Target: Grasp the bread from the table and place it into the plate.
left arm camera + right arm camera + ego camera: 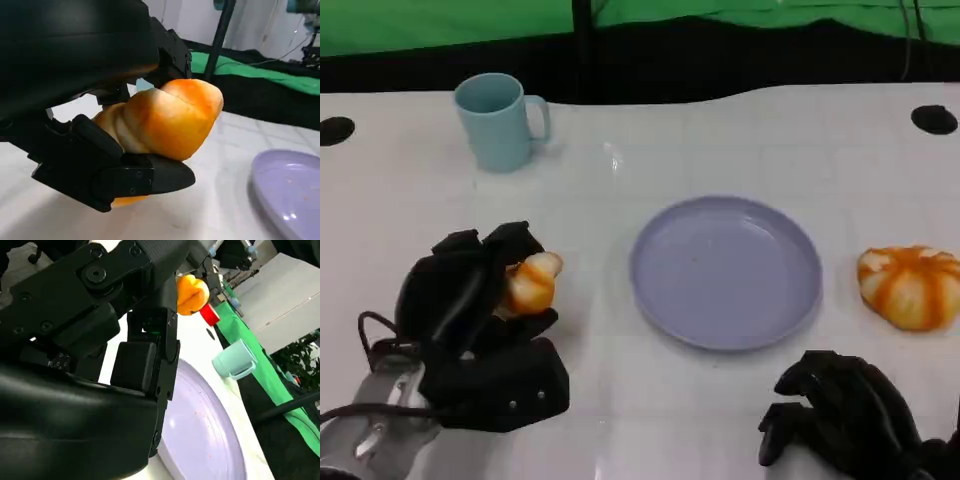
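My left hand (470, 310) grips an orange-and-white bread roll (530, 283) at the table's left, a short way left of the lilac plate (725, 270). In the left wrist view the roll (165, 120) is clamped between the black fingers (145, 180) and the palm shell above, with the plate's rim (290, 190) beyond it. A second, rounder bread (912, 287) lies on the table just right of the plate. My right hand (840, 415) hovers low at the front right, holding nothing, its fingers apart. From the right wrist, the plate (210, 430) lies past those fingers (145, 365).
A pale blue mug (500, 120) stands at the back left, also seen as the mug (235, 360) from the right wrist. Beyond the white table's far edge are a black band and green cloth (440, 25). Dark round holes (934, 119) mark the table's far corners.
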Available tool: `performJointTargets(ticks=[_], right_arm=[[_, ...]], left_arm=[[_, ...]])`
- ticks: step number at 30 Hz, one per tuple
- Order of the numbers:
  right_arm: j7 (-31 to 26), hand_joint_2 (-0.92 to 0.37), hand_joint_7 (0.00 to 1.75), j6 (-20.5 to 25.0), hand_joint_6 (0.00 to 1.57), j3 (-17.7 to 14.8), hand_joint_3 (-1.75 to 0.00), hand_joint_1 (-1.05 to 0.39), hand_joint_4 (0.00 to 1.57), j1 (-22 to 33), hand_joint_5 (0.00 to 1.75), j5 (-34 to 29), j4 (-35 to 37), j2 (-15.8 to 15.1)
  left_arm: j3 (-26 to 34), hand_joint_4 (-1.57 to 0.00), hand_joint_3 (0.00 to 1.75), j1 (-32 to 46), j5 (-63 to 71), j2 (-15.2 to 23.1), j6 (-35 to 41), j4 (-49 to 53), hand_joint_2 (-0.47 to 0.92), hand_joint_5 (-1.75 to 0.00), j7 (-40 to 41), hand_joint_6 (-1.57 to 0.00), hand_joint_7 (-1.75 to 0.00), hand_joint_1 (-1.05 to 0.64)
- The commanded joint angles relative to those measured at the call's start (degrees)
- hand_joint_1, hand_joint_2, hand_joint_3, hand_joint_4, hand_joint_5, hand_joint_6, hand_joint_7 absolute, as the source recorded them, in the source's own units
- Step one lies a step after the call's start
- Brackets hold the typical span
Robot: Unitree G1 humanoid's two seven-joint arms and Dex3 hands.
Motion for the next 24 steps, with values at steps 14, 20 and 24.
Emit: performJointTargets(ticks=[14,20,24], right_arm=[[0.6,-0.71,0.39,-0.7,1.57,-0.5,0.00,-1.05,1.57,0.0,0.76,0.5,0.7,-0.1],[0.5,-0.70,0.39,0.1,1.57,-0.5,0.00,-1.05,1.57,0.4,0.77,0.9,0.0,0.1],[0.5,-0.71,0.38,0.3,1.57,-0.2,0.00,-1.04,1.57,1.1,0.77,0.8,-0.9,0.1]], left_arm=[[-3.5,-0.80,0.34,-10.7,2.1,-5.1,-3.6,3.6,0.82,-1.71,3.1,-0.63,-1.59,-0.27],[-5.0,-0.87,0.44,-14.2,2.5,-7.6,-6.0,8.1,0.76,-1.75,5.1,-0.59,-1.74,-0.27],[-6.3,-0.86,0.51,-16.1,2.9,-9.3,-5.9,10.0,0.75,-1.75,4.3,-0.59,-1.75,-0.29]])
